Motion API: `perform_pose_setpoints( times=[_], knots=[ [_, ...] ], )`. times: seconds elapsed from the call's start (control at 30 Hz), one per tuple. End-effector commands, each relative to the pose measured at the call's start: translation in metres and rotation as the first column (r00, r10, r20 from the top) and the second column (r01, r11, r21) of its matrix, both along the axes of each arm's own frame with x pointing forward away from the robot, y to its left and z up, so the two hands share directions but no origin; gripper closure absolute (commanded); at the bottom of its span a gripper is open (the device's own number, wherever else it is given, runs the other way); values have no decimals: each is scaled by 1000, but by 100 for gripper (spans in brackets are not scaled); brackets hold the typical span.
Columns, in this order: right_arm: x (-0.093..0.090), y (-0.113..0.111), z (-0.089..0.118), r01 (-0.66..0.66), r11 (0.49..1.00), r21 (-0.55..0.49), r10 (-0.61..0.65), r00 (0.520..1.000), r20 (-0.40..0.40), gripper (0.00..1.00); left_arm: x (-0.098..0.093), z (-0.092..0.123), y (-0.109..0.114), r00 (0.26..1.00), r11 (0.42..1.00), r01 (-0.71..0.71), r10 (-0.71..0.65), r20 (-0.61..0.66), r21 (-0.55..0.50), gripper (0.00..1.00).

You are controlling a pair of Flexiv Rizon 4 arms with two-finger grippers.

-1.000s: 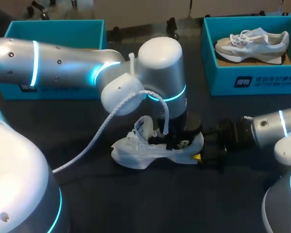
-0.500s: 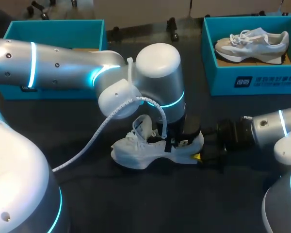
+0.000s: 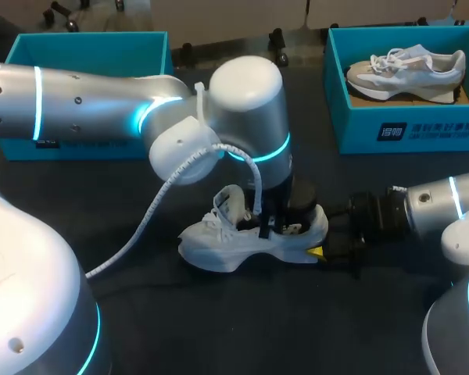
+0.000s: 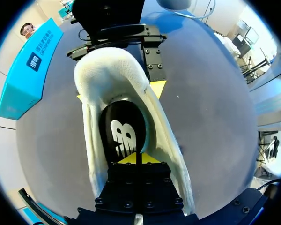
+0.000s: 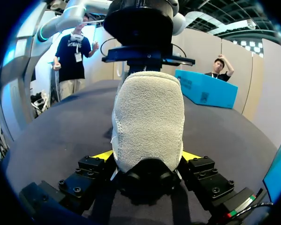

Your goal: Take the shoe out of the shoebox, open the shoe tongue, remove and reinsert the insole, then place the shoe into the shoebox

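A white shoe (image 3: pixel 234 244) lies on its sole in the middle of the dark table. My right gripper (image 3: pixel 318 242) holds its heel (image 5: pixel 150 117) from behind, with a yellow fingertip (image 5: pixel 102 154) pressed on each side. My left gripper (image 3: pixel 267 226) comes down from above into the shoe's opening. Seen from the left wrist, its tips (image 4: pixel 136 158) are pressed together on the edge of the black insole (image 4: pixel 124 131) inside the shoe (image 4: pixel 107 70). The tongue and laces (image 3: pixel 230 205) stand up toward the toe.
A teal shoebox (image 3: pixel 86 47) stands at the back left behind my left arm. At the back right, another teal box (image 3: pixel 406 129) holds a grey and white shoe (image 3: pixel 406 69). A white cable (image 3: pixel 156 211) hangs from my left arm over the table.
My left gripper has closed its fingers inside the shoe on the insole, and the left arm has shifted slightly to the left. The right arm and the shoe have stayed put.
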State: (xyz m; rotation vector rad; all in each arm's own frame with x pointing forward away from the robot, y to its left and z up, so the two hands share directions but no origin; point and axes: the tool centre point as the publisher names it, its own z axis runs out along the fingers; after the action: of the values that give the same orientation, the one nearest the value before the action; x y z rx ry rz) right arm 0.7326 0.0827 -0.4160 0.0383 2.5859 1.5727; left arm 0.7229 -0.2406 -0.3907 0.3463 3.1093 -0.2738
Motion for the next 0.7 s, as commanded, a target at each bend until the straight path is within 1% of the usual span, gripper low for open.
perform_pose_setpoints(
  times=[0.03, 0.33, 0.7],
  knots=[
    [-1, 1, 0, 3, 1000, -5, -3, 1000, 0, 100, 6, 13, 13, 1000, 1000, 3, -3, -15, -9, 100],
    [-1, 1, 0, 3, 1000, -5, -3, 1000, 0, 100, 10, 27, 20, 992, 999, 10, -15, -123, -45, 100],
    [-1, 1, 0, 3, 1000, -5, -3, 1000, 0, 100, 3, 51, 26, 980, 993, 10, -32, -195, -113, 100]
  ],
)
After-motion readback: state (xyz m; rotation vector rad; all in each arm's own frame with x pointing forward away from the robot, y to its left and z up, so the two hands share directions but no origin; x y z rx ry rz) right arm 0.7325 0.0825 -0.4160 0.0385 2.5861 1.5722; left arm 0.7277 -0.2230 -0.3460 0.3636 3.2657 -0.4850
